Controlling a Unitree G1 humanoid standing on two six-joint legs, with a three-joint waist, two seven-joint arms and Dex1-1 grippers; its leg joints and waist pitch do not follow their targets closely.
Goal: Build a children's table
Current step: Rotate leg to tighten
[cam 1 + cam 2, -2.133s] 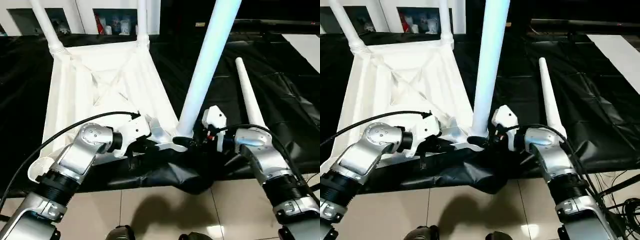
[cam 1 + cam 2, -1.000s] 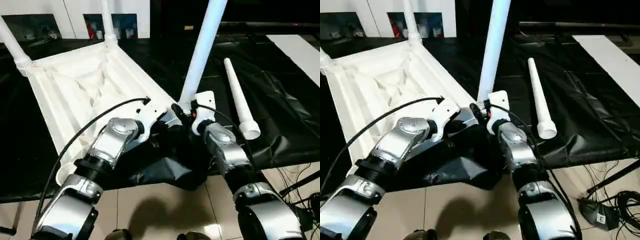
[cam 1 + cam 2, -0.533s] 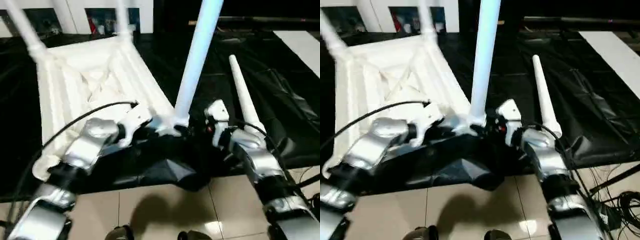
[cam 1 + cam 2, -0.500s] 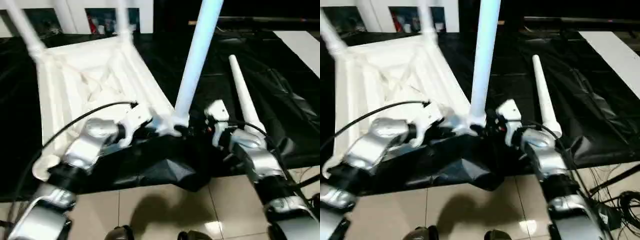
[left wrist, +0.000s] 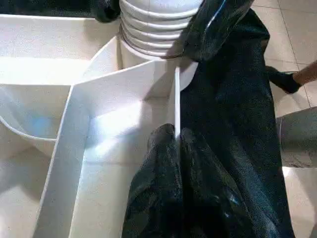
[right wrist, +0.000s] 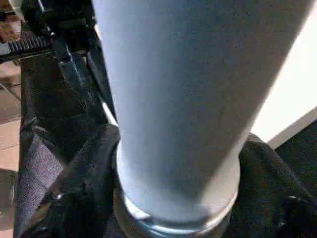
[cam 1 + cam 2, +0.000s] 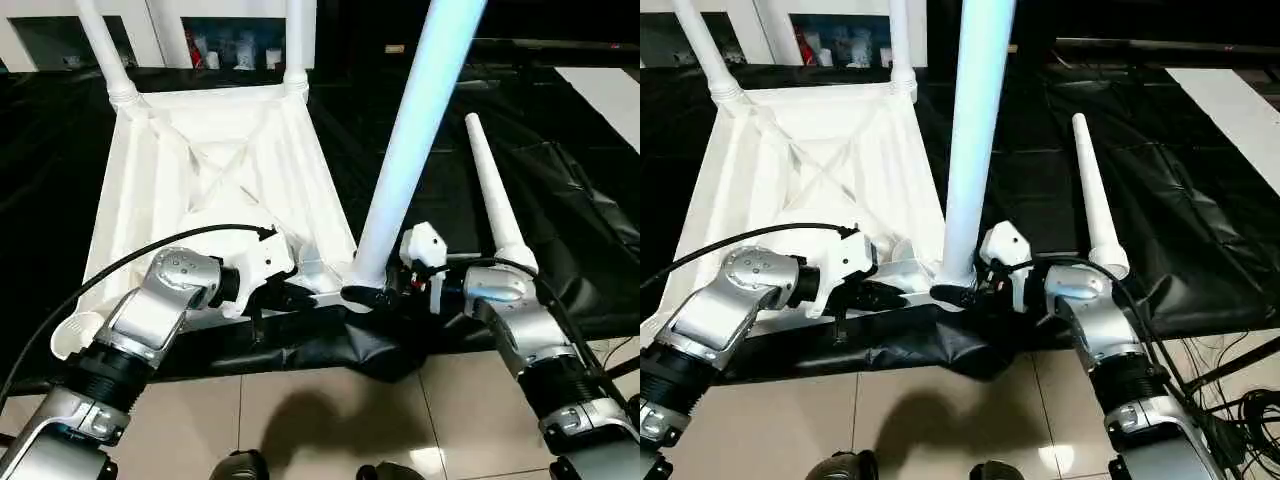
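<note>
Tabletop (image 7: 210, 190): upside down on black sheet (image 7: 560, 200), ribs up, near edge at table's front.
Near leg (image 7: 410, 150): upright in near right corner socket.
Far legs (image 7: 105, 50): two, upright in far corners.
Loose leg (image 7: 495, 200): lying on sheet, right of tabletop.
Right gripper (image 6: 171, 218): fingers around near leg's base.
Left gripper (image 5: 171, 141): clenched on tabletop's thin edge wall beside that socket.

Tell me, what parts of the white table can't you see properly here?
- Tall upright white plastic leg: its top is cut off by the head views' upper edge.
- Two far white legs: tops cut off likewise.
- Part of the near edge of the white ribbed plastic tabletop: hidden behind the silver left forearm.
</note>
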